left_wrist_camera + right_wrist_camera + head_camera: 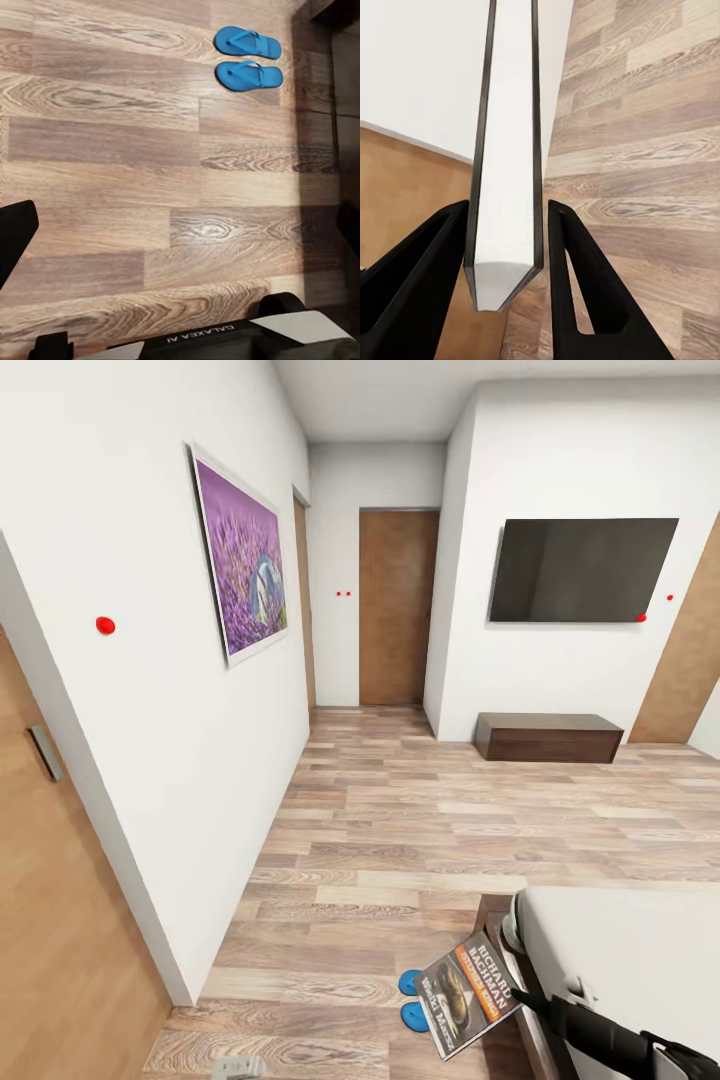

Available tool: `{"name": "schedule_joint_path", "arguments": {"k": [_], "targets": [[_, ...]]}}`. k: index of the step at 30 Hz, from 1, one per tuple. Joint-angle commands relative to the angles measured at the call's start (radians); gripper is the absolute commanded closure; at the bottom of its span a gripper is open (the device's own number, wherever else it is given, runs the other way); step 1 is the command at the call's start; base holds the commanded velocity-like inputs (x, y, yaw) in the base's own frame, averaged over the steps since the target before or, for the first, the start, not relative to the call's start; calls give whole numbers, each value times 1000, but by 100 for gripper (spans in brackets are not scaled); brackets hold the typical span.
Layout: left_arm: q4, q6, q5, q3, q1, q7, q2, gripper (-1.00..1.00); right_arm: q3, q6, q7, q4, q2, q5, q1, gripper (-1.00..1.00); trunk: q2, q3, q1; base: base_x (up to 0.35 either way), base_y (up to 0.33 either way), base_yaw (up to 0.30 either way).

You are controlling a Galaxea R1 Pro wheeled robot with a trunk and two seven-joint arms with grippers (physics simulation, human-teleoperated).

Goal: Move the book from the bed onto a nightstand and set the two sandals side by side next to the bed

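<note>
My right gripper (506, 210) is shut on the book (465, 990), a dark paperback with an orange band, held in the air beside the bed's corner. In the right wrist view the book (506, 150) is edge-on between the two black fingers. The two blue sandals (247, 41) (249, 73) lie side by side on the plank floor next to the bed's dark frame (495, 910); in the head view the sandals (410, 984) are partly hidden by the book. The grey mattress (620, 960) is at the lower right. My left gripper (180, 232) hangs open over bare floor. The nightstand is out of view.
A white wall with a purple picture (242, 565) runs along the left, ending in a corner (180, 990) beside a wooden door (60, 920). Ahead, a low dark cabinet (548, 737) stands under a wall TV (580, 570). Another wooden door (397, 605) closes the hallway.
</note>
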Motion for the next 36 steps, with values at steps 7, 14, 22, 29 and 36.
{"name": "schedule_joint_path", "arguments": {"k": [7, 14, 22, 29, 36], "targets": [[1, 0, 2, -13, -1, 166, -1, -100, 6, 10, 5, 3, -1, -11, -1, 100, -1, -2, 0, 0, 0, 0], [0, 4, -98, -14, 11, 228, -1, -100, 6, 10, 6, 3, -1, -11, -1, 100, -1, -2, 0, 0, 0, 0], [0, 4, -143, -14, 14, 234, -1, -100, 5, 10, 7, 3, -1, -11, -1, 100, -1, -1, 0, 0, 0, 0], [0, 1, -144, -14, 14, 233, -2, -100, 6, 9, 6, 4, -1, -11, -1, 100, -1, 7, 0, 0, 0, 0], [0, 1, -145, -14, 14, 230, -3, -100, 6, 7, 2, 4, -1, -11, -1, 100, -1, 18, 0, 0, 0, 0]]}}
